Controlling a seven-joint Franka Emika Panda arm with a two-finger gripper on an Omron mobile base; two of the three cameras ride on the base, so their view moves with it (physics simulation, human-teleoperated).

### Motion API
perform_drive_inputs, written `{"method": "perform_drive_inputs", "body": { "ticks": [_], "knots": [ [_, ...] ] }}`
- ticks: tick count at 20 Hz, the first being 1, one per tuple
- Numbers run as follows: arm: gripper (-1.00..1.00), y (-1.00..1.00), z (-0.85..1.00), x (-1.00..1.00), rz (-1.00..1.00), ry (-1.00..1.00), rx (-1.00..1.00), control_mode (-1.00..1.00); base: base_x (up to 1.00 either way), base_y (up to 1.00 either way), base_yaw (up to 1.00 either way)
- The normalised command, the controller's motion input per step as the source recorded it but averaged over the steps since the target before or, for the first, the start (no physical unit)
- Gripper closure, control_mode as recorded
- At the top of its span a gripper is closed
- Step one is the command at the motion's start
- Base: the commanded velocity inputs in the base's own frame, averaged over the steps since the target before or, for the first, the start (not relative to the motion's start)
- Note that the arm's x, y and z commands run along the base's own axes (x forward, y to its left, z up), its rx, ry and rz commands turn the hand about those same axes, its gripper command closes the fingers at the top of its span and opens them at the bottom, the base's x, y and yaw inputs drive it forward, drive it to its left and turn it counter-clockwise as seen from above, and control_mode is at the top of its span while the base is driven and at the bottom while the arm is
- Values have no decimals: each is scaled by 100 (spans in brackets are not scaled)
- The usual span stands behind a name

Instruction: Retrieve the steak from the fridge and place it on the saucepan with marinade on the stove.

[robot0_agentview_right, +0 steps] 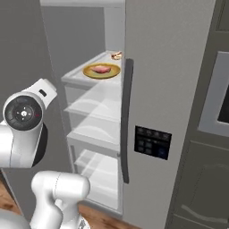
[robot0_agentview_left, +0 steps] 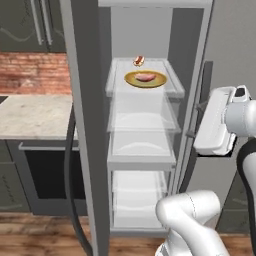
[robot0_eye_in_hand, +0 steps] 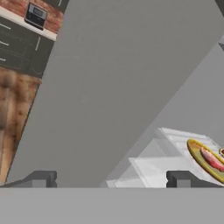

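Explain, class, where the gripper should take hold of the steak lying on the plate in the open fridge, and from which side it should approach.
Probably best to grip the steak across its narrow width, near the middle. It lies flat on the yellow plate on the top glass shelf, so come in through the open front, angled downward. The open gripper could straddle it; the small item sits behind, clear of that approach.

One steak (robot0_agentview_left: 145,77), one plate (robot0_agentview_left: 131,80), perhaps four shelves (robot0_agentview_left: 142,160)
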Motion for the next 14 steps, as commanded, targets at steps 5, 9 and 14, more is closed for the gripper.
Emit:
{"method": "perform_drive_inputs", "body": {
  "ticks": [5,9,14],
  "knots": [
    [-100,0,0,0,0,0,0,100,62,-1,0],
    [-100,0,0,0,0,0,0,100,64,4,0],
    [-100,0,0,0,0,0,0,100,66,19,-1]
  ]
}}
